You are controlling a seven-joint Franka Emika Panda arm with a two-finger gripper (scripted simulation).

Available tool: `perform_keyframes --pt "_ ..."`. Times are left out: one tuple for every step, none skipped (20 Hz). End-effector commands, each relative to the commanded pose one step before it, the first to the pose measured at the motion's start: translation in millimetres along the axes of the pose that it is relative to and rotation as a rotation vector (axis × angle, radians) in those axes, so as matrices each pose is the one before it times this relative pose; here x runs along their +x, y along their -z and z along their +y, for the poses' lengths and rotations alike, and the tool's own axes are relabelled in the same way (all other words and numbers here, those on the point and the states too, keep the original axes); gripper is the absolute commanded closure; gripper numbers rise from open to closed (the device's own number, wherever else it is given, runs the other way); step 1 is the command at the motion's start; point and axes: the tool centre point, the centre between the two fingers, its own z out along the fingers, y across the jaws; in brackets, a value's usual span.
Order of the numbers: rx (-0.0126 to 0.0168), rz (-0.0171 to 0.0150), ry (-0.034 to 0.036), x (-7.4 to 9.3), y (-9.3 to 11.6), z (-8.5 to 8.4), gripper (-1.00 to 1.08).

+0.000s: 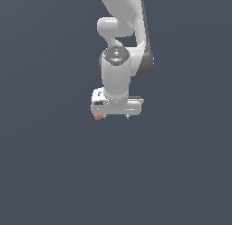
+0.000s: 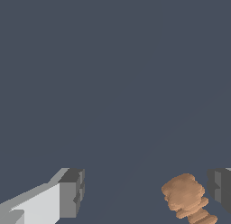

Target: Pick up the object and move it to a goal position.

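Clearly, the object [image 2: 187,198], a lumpy orange-brown blob, is being seen in the wrist view between the two dark fingertips [image 2: 72,193] of the pincer [image 2: 146,196], close beside one of them and well apart from the other. It is not being clasped; the pincer is being held wide and released. In the exterior view, the object [image 1: 97,116] is being glimpsed just under the white arm [image 1: 118,74]. No bench edges are being shown.
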Motion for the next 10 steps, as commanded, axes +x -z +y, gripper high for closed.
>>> perform_keyframes --pt "0.00000 0.00000 0.00000 0.00 0.00 0.01 -0.92" --pt "-0.00057 0.00049 -0.00151 0.12 0.39 0.84 -0.92" --pt "-0.00156 0.00137 -0.00431 0.35 1.09 2.40 -0.92" --pt "-0.00257 0.00225 -0.00709 0.56 1.79 3.97 -0.92" --pt "-0.00357 0.00311 -0.00979 0.76 2.46 5.53 -0.92" --pt "-0.00445 0.00386 -0.01214 0.92 3.03 6.95 -0.92" --pt "-0.00402 0.00347 -0.01081 0.81 2.68 6.34 -0.92" --pt "-0.00293 0.00253 -0.00771 0.57 1.90 4.69 -0.92" --pt "-0.00185 0.00159 -0.00464 0.33 1.15 3.02 -0.92" --pt "-0.00078 0.00068 -0.00173 0.09 0.44 1.35 -0.92"
